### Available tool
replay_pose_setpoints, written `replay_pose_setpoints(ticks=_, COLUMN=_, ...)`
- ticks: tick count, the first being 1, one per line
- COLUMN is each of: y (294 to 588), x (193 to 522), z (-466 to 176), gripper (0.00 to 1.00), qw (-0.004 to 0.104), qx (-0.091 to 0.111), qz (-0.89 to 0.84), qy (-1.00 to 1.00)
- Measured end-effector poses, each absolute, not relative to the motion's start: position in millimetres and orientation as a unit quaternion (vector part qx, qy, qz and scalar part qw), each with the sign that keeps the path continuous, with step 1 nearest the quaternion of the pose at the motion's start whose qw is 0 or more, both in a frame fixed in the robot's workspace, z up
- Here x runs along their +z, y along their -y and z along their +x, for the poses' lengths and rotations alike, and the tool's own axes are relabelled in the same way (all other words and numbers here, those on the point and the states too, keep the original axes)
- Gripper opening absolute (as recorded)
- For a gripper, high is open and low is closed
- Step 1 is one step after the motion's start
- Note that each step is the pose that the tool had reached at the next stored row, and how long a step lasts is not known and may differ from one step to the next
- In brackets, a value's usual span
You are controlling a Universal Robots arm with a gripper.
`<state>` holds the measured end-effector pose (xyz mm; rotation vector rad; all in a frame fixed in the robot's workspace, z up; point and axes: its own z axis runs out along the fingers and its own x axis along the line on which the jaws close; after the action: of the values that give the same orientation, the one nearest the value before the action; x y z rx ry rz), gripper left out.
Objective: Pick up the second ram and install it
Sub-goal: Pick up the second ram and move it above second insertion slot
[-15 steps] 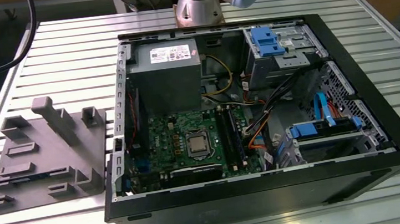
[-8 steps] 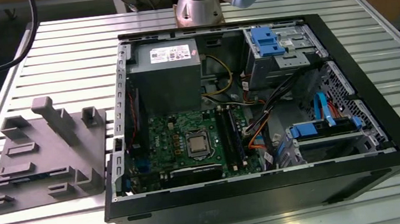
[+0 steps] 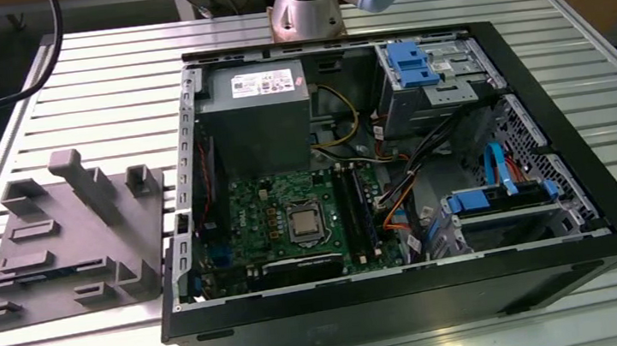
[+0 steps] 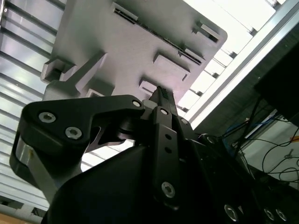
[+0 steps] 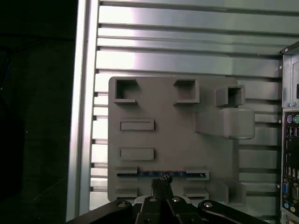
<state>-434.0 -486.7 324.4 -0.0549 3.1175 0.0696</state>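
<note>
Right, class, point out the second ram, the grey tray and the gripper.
second ram (image 5: 145, 174), first wrist view, its thin exposed edge in the tray's slot.
grey tray (image 3: 76, 249), exterior view, bare flat base.
gripper (image 5: 161, 179), first wrist view, midway between its fingertips.

No text can be read. The white label (image 3: 262, 81) on the power supply (image 3: 256, 131) carries print, but its characters are too small to make out.
</note>
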Motion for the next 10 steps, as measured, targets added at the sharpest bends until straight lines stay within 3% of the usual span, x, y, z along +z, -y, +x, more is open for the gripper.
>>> replay_pose_setpoints(ticks=10, y=486.7, x=324.3, z=-434.0, gripper=0.11, qw=0.010, qx=0.023, qz=-0.077, qy=-0.997)
